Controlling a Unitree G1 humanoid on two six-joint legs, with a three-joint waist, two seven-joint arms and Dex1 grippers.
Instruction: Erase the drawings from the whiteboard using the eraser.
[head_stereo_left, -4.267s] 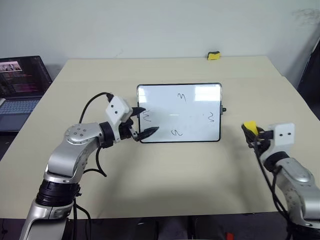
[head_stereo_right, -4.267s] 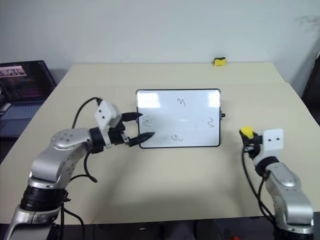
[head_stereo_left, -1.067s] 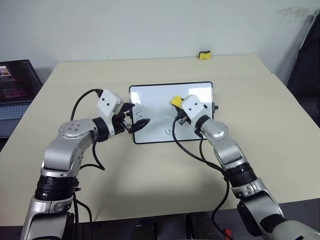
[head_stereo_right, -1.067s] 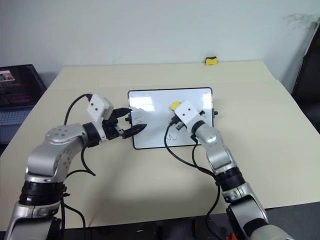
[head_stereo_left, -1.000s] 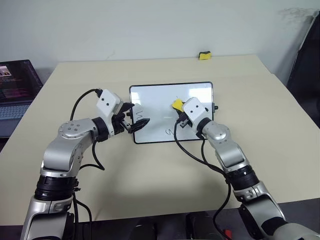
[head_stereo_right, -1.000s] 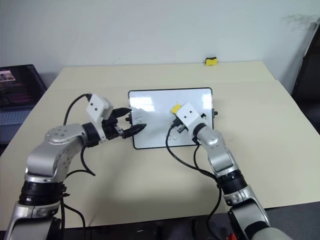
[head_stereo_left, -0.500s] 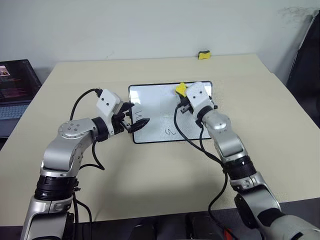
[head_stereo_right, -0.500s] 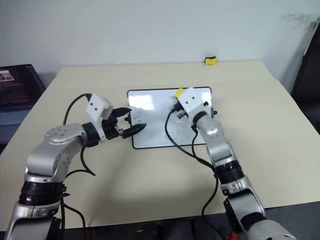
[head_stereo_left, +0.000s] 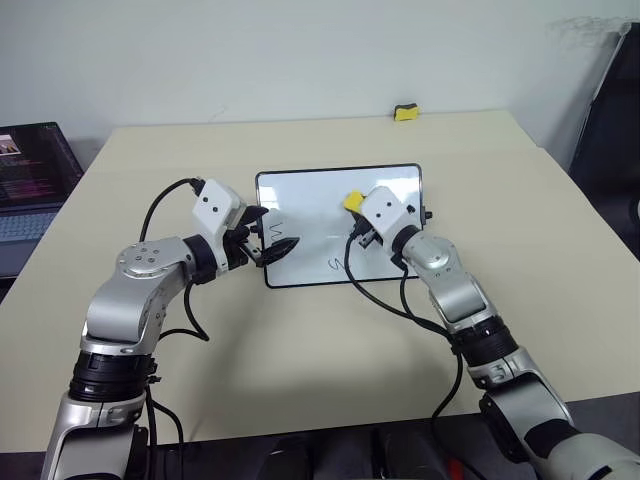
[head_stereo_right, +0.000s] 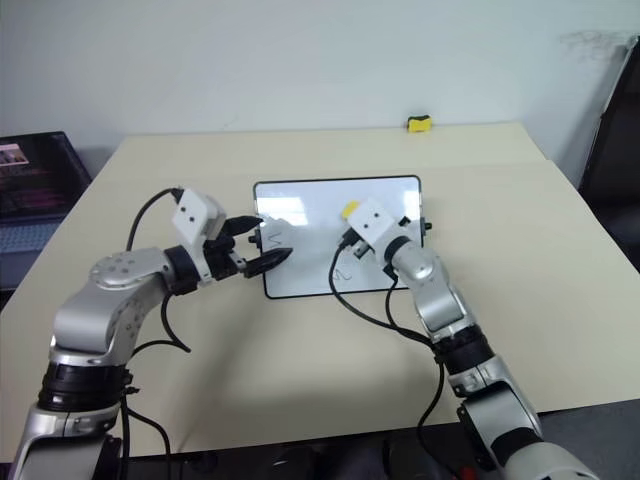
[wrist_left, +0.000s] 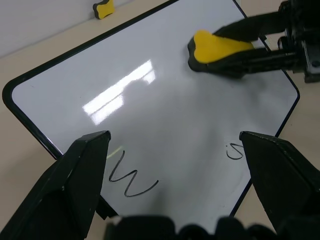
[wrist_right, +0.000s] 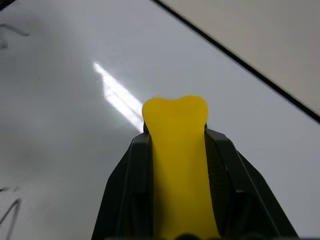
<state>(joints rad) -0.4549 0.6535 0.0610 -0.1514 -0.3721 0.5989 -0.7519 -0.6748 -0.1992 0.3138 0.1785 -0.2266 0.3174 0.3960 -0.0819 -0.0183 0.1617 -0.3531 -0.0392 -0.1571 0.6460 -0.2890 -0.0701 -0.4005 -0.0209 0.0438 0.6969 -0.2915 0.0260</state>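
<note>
While clamped on eraser over whiteboard, right gripper — left gripper open at board's edge, two drawings visible.

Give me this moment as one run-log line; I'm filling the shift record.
right hand: shut on eraser, over whiteboard | left hand: open, at board's left edge | drawings: two visible
</note>
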